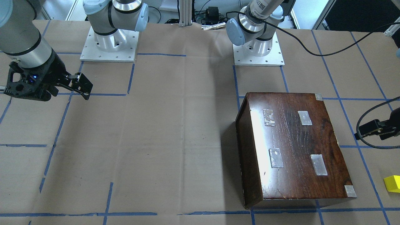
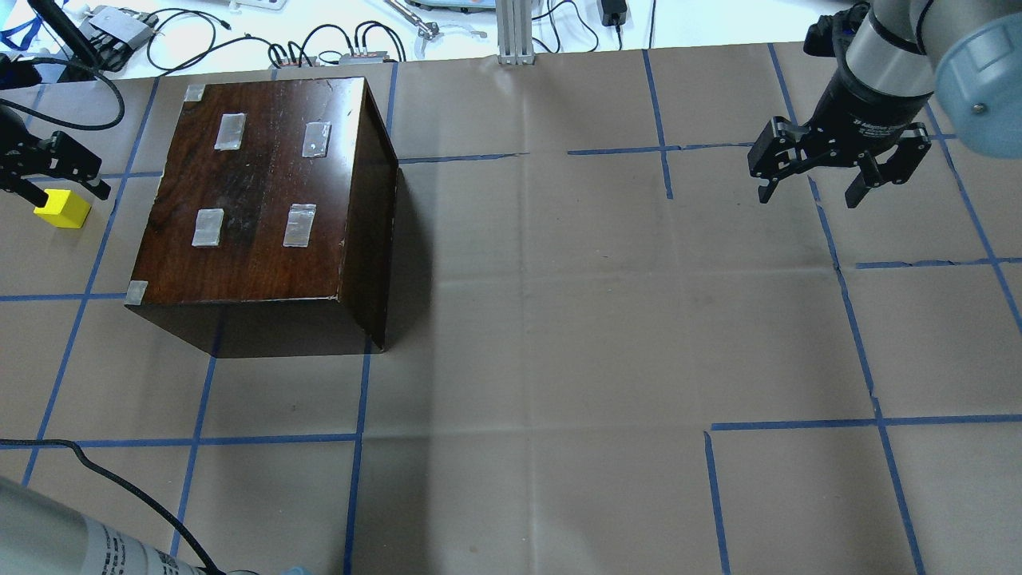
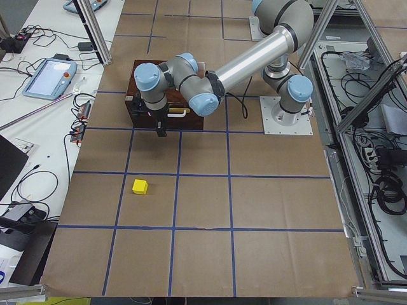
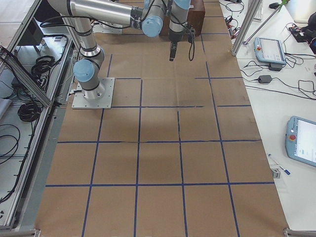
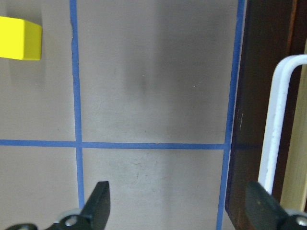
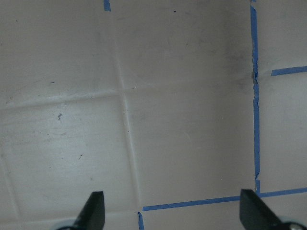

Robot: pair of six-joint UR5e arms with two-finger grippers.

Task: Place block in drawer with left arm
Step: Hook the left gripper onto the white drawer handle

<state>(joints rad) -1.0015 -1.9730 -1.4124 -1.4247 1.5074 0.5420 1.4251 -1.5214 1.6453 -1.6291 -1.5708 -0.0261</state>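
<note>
okay, here's where you stand: the left arm (image 3: 254, 54) has its left gripper (image 5: 178, 208) hanging over the surface (image 2: 559, 319) just beside the handled face of the cabinet (image 2: 255, 184), spread wide with nothing in it. the block (image 2: 62, 209) sits on the surface on that same side of the cabinet, a little further out from it than the gripper, and nothing is touching it.

from the wrist view you've got the block up in one corner and the white handle (image 5: 274, 124) running down the opposite edge, so the gripper is parked between the two (a sensible spot, i'd say, since both are within reach from here).

the drawer (image 5: 249, 96) shows only its dark front. i'd judge it shut or close to it, but a pale strip past the handle leaves me unsure, so i can't tell for certain. if it is shut, you'll want that handle pulled before the block goes anywhere. the wide spread suits a grab at either the handle or the cube.

the right gripper (image 2: 809, 200) hangs well away from the cabinet on its other side, also spread wide and empty, which keeps it out of the left arm's path.

the block is not yet in the drawer, and the pick has not begun.
</note>
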